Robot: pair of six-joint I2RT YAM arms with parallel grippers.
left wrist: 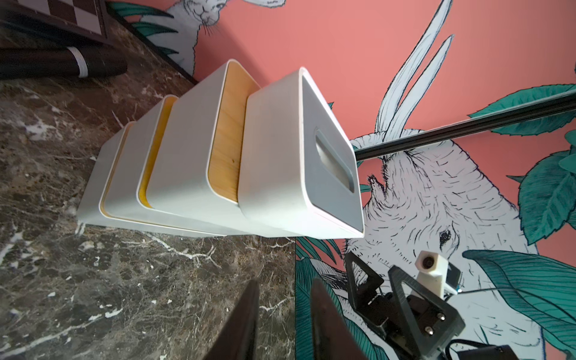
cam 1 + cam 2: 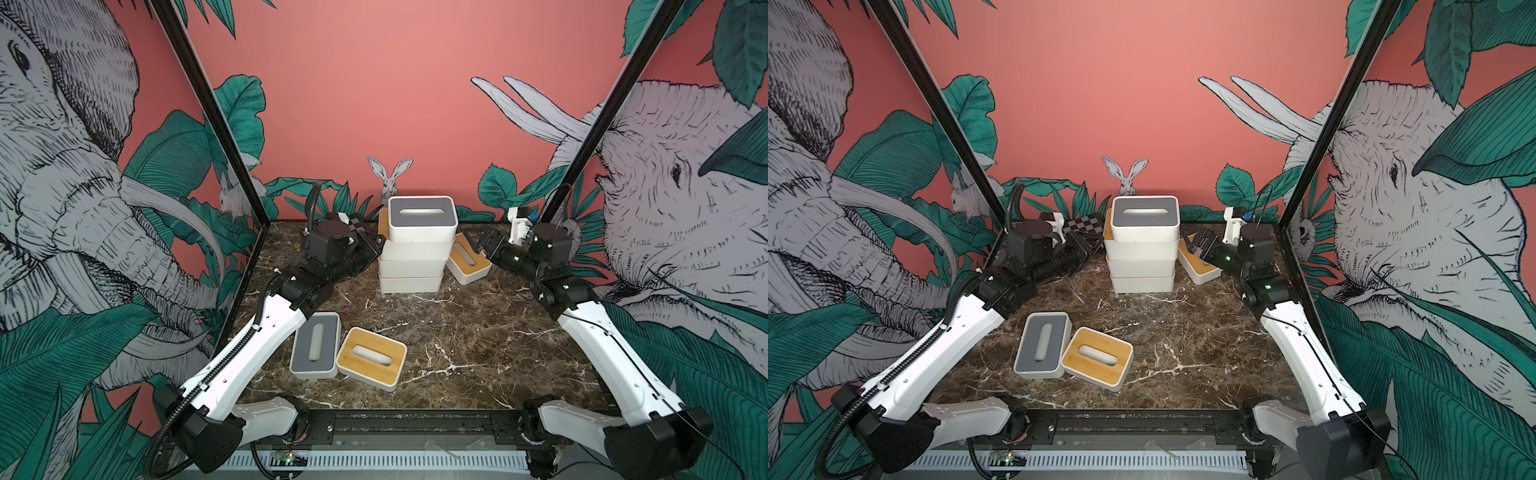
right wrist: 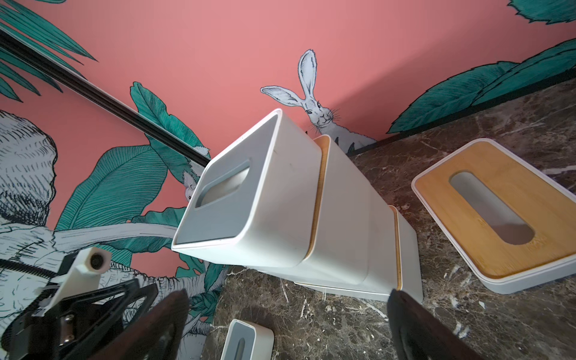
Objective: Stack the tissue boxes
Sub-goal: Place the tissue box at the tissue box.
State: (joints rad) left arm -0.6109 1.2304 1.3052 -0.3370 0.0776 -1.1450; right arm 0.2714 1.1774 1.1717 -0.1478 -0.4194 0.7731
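Four-high stack (image 2: 411, 257): in both top views it stands at the middle of the counter's (image 2: 478, 340) back edge, with the grey-lidded top box (image 2: 422, 224) set askew on it.
Loose boxes: the back bamboo-lidded box (image 2: 467, 259) lies just beside the stack, toward the right edge. The front grey-lidded box (image 2: 315, 351) and front bamboo-lidded box (image 2: 371, 363) lie side by side toward the front-left corner.
Left wrist view: left pincer (image 1: 285, 286) narrow, gripping nothing, near the stack's left side. Layers stepped, bamboo strips exposed. Marker pen (image 1: 62, 62) and chessboard case (image 1: 74, 15) lie behind.
Right wrist view: right pincer (image 3: 286, 296) wide, empty, facing the stack.
Risk: likely a topple. The staggered layers give poor seating, and a sideways sweep by either arm could shove the tower.
Contents: no tissue shows in any slot.
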